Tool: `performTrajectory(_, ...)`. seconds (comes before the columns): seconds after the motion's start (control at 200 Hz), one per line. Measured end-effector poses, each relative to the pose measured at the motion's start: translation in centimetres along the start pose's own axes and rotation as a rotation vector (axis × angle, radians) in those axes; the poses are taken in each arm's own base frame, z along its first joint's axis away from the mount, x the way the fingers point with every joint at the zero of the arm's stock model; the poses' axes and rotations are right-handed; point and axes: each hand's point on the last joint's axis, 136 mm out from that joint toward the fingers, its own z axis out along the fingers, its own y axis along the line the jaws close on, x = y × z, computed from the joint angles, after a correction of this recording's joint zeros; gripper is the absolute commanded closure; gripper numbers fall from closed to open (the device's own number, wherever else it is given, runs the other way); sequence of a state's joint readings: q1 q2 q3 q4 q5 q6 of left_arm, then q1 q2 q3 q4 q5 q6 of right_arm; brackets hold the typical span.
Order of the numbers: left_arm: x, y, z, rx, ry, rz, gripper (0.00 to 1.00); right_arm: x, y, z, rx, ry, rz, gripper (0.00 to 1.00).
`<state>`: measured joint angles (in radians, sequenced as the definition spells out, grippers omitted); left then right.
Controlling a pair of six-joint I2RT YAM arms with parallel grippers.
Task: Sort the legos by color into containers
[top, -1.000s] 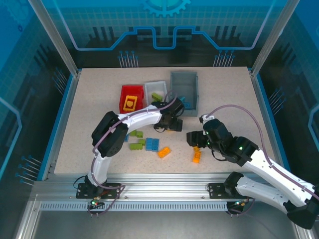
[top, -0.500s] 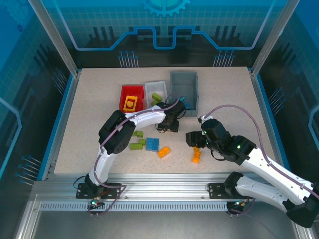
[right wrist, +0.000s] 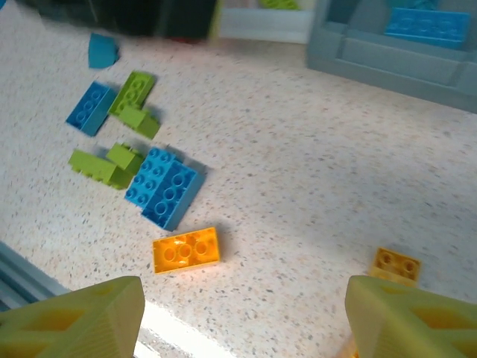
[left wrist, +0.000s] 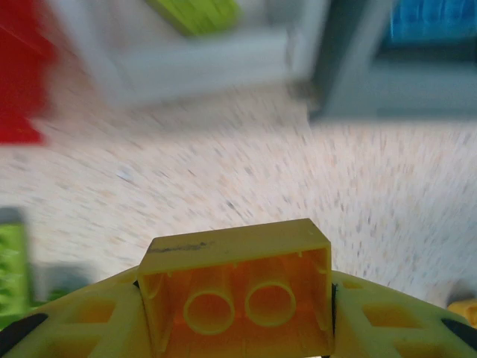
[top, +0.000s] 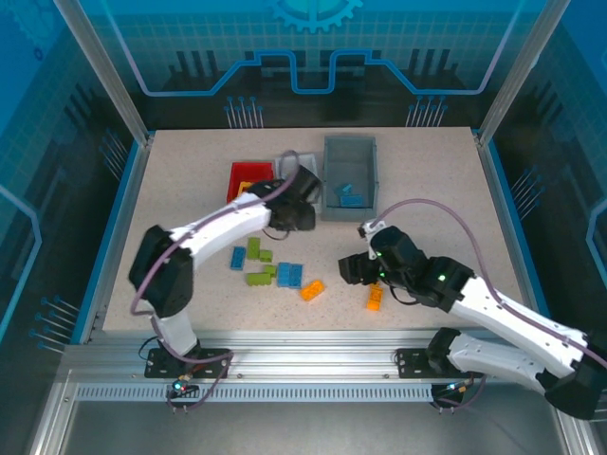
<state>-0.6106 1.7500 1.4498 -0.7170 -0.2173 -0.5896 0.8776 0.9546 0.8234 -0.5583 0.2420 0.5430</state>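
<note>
My left gripper (left wrist: 237, 298) is shut on an orange lego (left wrist: 237, 257), its hollow underside facing the camera. From above, that gripper (top: 296, 210) hangs just in front of the red bin (top: 248, 172) and the white bin (left wrist: 186, 60). The white bin holds a green lego (left wrist: 197, 13). The grey bin (top: 350, 152) holds a blue lego (top: 351, 197). My right gripper (right wrist: 242, 313) is open above bare table, between an orange lego (right wrist: 186, 250) and a smaller orange lego (right wrist: 396, 265). Blue legos (right wrist: 164, 186) and green legos (right wrist: 104, 165) lie further left.
Loose legos cluster on the table's near middle: blue ones (top: 289, 275), green ones (top: 258, 278), one orange (top: 312, 290) and another orange (top: 375, 297). The three bins stand side by side at the back. The table's front edge is some way in front of the right gripper.
The left gripper closed on the orange lego and carried it back and to the left, toward the red and white bins. The right gripper shifted slightly left.
</note>
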Motion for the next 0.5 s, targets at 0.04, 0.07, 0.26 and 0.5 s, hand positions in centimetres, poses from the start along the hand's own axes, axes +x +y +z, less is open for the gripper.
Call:
performTrajectory(0.04,-1.8,1.7,-0.7,-0.003,-0.032,-0.039,0.53,0.0,0.9,0.9,-0.009,0.018,-0.029,0.28)
performTrajectory(0.07,-2.9,2.9,-1.0,-0.008,-0.050,-0.065,0.53,0.0,1.5,1.4,-0.014,0.031,-0.047,0.27)
performTrajectory(0.26,-8.4,9.5,0.4,-0.076,-0.081,-0.157,0.53,-2.3,5.8,4.3,-0.074,0.022,-0.108,0.28)
performTrajectory(0.5,-13.2,11.5,5.3,-0.102,-0.076,-0.153,0.53,-5.5,9.8,7.2,-0.136,-0.040,-0.115,0.27)
